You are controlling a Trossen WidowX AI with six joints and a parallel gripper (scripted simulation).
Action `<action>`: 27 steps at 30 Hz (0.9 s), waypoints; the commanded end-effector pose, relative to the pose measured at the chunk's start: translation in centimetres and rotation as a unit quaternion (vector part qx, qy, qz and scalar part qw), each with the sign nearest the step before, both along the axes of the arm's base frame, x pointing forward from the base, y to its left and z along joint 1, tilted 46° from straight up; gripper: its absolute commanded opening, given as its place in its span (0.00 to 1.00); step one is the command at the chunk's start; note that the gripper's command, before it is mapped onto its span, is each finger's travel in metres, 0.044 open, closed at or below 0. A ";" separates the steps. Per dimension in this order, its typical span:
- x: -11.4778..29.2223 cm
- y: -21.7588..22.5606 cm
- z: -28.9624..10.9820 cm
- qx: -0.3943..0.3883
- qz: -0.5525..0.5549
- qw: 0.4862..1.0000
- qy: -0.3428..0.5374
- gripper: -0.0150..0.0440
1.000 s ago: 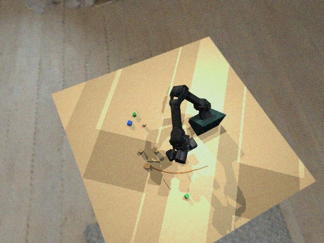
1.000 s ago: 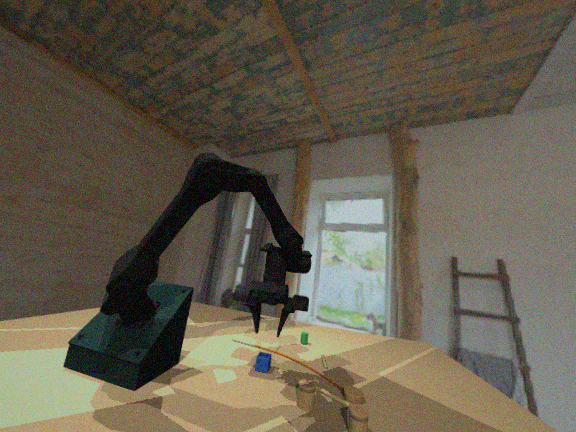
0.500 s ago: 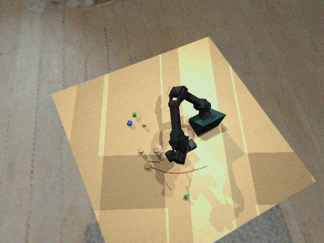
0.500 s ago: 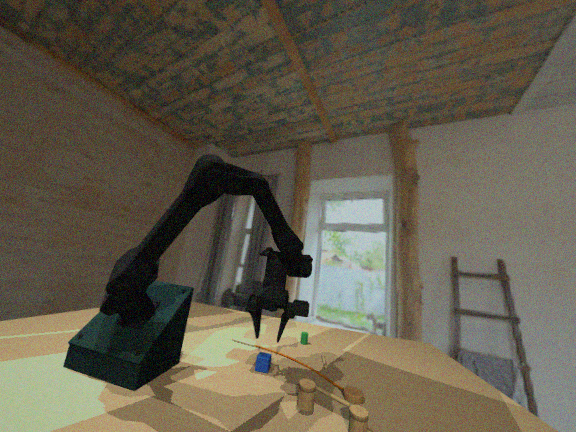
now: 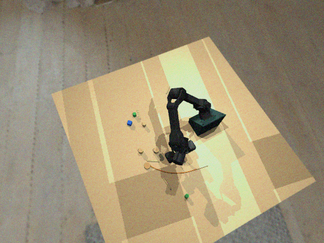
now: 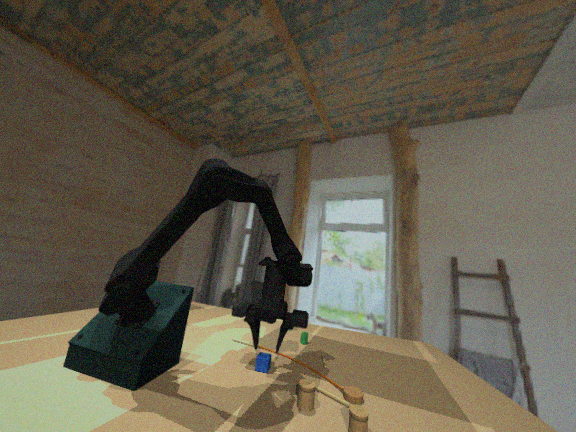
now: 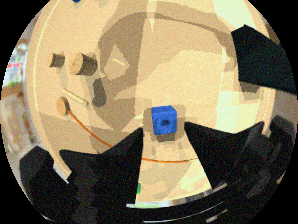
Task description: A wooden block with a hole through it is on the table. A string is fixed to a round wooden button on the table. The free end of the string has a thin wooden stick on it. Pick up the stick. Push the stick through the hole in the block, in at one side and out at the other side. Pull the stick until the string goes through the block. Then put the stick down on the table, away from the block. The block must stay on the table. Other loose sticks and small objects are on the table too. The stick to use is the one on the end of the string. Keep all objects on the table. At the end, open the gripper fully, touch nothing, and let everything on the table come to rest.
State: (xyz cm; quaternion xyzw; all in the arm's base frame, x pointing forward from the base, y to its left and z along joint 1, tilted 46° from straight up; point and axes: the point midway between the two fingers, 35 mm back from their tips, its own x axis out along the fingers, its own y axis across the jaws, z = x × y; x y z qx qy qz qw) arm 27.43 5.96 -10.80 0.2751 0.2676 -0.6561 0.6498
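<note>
A blue block (image 6: 263,362) (image 7: 164,121) with a hole in its face sits on the table right under my gripper (image 5: 175,158) (image 6: 266,346) (image 7: 164,135). The gripper is partly open, holds nothing, and its fingertips hang to either side just above the block. In the top view the gripper hides the block. An orange string (image 5: 174,171) (image 6: 310,368) (image 7: 100,137) curves from the round wooden button (image 5: 147,165) (image 6: 353,394) (image 7: 64,106) past the gripper. Its thin stick (image 5: 205,166) (image 6: 243,343) lies flat on the table beyond the gripper; the wrist view does not show it.
Two wooden cylinders (image 5: 140,151) (image 5: 156,149) stand near the button, a third (image 5: 144,124) farther off. A small blue cube (image 5: 129,122) and green pieces (image 5: 134,114) (image 5: 186,196) lie around. Loose sticks (image 5: 152,161) (image 5: 167,184) lie near the string. The arm's base (image 5: 206,121) is behind.
</note>
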 end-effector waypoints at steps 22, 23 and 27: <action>-0.3 -1.7 -1.5 -0.002 0.000 1.000 0.002 0.53; -0.3 -1.7 -1.5 -0.002 0.000 1.000 0.002 0.49; -0.3 -1.7 -1.5 -0.002 0.000 1.000 0.002 0.38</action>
